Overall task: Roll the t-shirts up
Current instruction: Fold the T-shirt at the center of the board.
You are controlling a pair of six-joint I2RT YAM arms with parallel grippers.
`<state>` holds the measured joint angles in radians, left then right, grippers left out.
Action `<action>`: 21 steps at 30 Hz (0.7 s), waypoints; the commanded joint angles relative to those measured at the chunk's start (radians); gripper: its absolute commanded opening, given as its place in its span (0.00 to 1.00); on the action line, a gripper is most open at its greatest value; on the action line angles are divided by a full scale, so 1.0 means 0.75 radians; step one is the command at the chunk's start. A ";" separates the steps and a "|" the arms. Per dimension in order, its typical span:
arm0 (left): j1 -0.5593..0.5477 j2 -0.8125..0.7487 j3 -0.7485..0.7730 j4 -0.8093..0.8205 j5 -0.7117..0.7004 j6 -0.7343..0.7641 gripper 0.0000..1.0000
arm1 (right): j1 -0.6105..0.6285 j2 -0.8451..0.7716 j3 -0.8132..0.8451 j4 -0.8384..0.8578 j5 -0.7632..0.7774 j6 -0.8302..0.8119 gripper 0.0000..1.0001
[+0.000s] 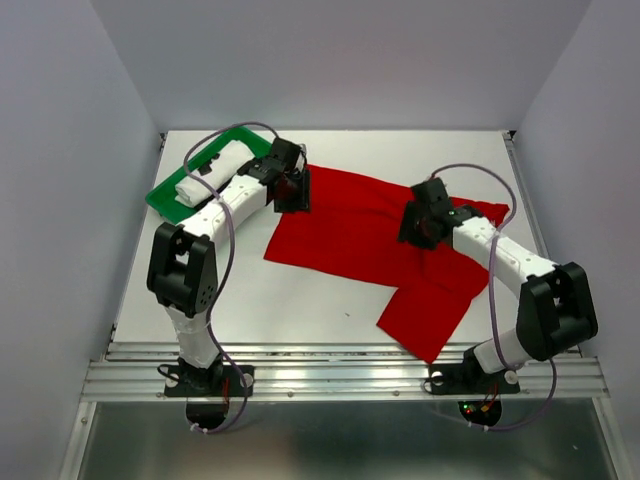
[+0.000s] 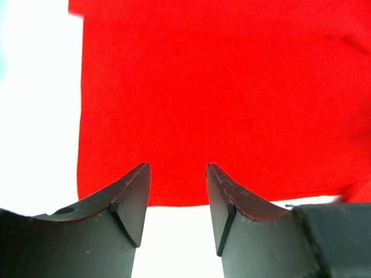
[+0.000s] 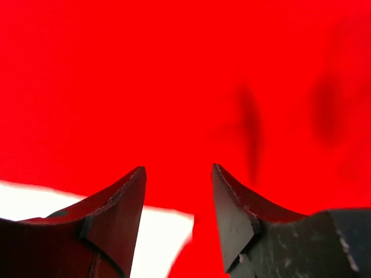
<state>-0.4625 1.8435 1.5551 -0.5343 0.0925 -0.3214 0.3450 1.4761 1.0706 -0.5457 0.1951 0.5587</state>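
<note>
A bright red cloth t-shirt [image 1: 350,235] lies spread flat across the middle and right of the white surface [image 1: 300,300], one short sleeve pointing toward the near edge. A white cloth t-shirt, rolled into a bundle [image 1: 210,172], sits inside a green plastic tray [image 1: 163,197] at the far left corner.

The left arm [image 1: 235,200] rises from its base at the near edge, bends at the elbow and stretches forward along the tray's right side, its wrist tipped down over the red shirt's far left corner. In the left wrist view the left fingers [image 2: 130,197] stand apart with nothing between them, hovering over the shirt's edge where red cloth meets bare surface.

The right arm [image 1: 500,250] folds outward at its elbow near the right side, then reaches back inward, its wrist angled down over the shirt's right half. The right fingers [image 3: 116,202] are likewise parted and grip nothing; red cloth fills the view beneath them, with a strip of white surface showing just below.
</note>
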 commanded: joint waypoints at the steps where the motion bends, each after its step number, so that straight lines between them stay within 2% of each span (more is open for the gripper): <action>1: 0.003 -0.128 -0.169 0.058 -0.060 -0.021 0.55 | 0.016 -0.076 -0.182 0.075 -0.248 0.075 0.54; 2: 0.005 -0.141 -0.198 0.058 -0.070 -0.021 0.55 | 0.029 -0.080 -0.230 0.097 -0.294 0.079 0.54; 10: 0.005 -0.171 -0.243 0.097 -0.048 -0.044 0.54 | 0.029 0.030 -0.231 0.073 -0.174 0.086 0.54; 16: 0.001 -0.175 -0.241 0.101 -0.042 -0.040 0.54 | 0.029 0.091 -0.200 -0.002 0.077 0.122 0.54; 21: -0.001 -0.173 -0.247 0.105 -0.025 -0.038 0.54 | 0.029 0.069 -0.202 -0.031 0.175 0.143 0.54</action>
<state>-0.4603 1.7699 1.3804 -0.4747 0.0635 -0.3496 0.3721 1.5517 0.8780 -0.5488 0.2111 0.6399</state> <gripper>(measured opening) 0.542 0.542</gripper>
